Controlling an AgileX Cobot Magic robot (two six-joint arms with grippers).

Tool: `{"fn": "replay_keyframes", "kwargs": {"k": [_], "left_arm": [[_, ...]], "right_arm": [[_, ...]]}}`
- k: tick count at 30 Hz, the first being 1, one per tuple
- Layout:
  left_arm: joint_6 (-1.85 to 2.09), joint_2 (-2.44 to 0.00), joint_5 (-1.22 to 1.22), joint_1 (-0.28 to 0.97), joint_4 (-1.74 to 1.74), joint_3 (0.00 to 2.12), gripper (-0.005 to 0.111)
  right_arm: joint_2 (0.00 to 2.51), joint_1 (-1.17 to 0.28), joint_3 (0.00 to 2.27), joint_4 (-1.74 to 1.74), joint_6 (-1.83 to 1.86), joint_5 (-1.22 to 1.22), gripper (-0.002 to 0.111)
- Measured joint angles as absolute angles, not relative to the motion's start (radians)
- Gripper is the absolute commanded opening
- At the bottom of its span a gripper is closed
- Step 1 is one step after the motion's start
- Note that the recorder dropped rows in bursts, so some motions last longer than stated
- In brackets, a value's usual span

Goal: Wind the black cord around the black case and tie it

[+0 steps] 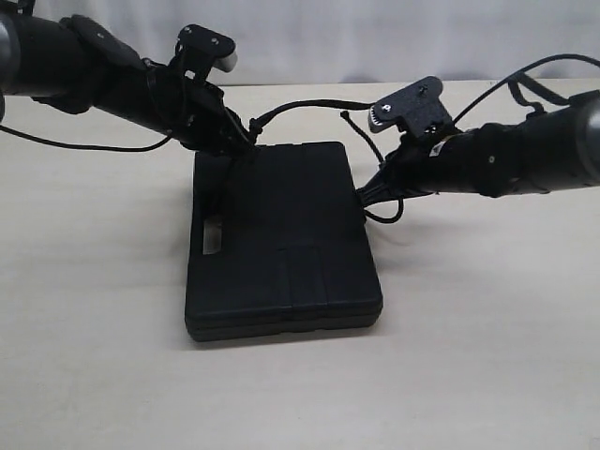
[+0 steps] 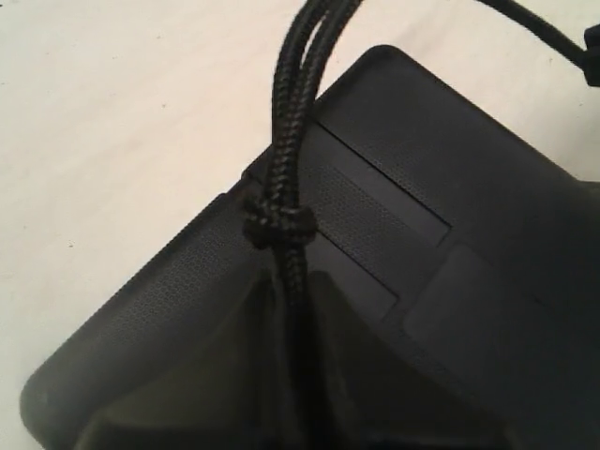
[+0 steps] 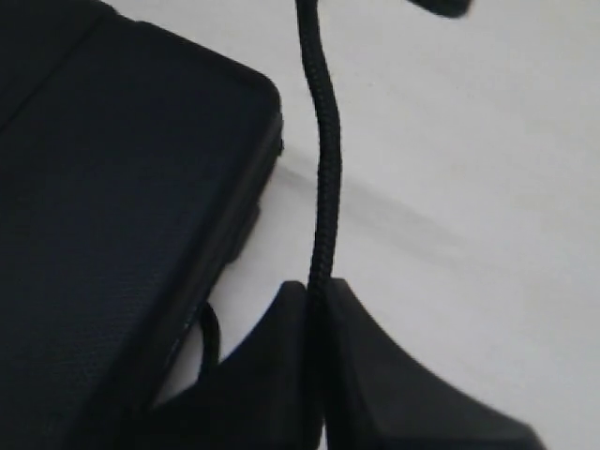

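The left jaws pinch a doubled run of thin black braided cord [image 2: 281, 141] beside its knot [image 2: 277, 225], at the 11 o'clock corner of the flat rectangular matte black plastic case [image 1: 281, 244]; the right jaws clamp the cord just off its 3 o'clock edge. The case lies flat on the pale counter [image 1: 469, 356], long axis 12 to 6 o'clock, handle slot [image 1: 211, 234] at 9 o'clock.

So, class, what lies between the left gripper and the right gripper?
Strands of the black cord, pinched in the left gripper and the right gripper, hang above the black case's far edge; the exterior view shows it.
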State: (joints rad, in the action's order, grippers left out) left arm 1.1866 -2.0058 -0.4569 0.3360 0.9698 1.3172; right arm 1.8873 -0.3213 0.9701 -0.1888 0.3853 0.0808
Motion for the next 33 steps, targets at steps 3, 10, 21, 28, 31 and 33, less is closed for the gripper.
{"fn": "replay_keyframes", "kwargs": {"k": [3, 10, 21, 28, 31, 33], "left_arm": [[1.196, -2.006, -0.456, 0.336, 0.972, 1.317, 0.000], [1.251, -2.006, -0.453, 0.336, 0.972, 1.317, 0.000], [1.264, -2.006, -0.412, 0.336, 0.972, 1.317, 0.000], [1.232, -2.006, -0.452, 0.336, 0.974, 1.317, 0.000], [1.232, -2.006, -0.469, 0.336, 0.975, 1.317, 0.000], [1.232, -2.006, -0.476, 0.336, 0.975, 1.317, 0.000]], "right_arm": [[1.886, -0.343, 0.970, -0.189, 0.412, 0.090, 0.004], [1.886, -0.351, 0.968, -0.189, 0.429, 0.109, 0.004], [1.823, -0.351, 0.927, -0.190, 0.429, 0.071, 0.004], [1.812, -0.351, 0.886, -0.217, 0.423, 0.152, 0.004], [1.814, -0.351, 0.886, -0.223, 0.423, 0.183, 0.004], [1.818, -0.351, 0.886, -0.223, 0.423, 0.198, 0.004]]}}
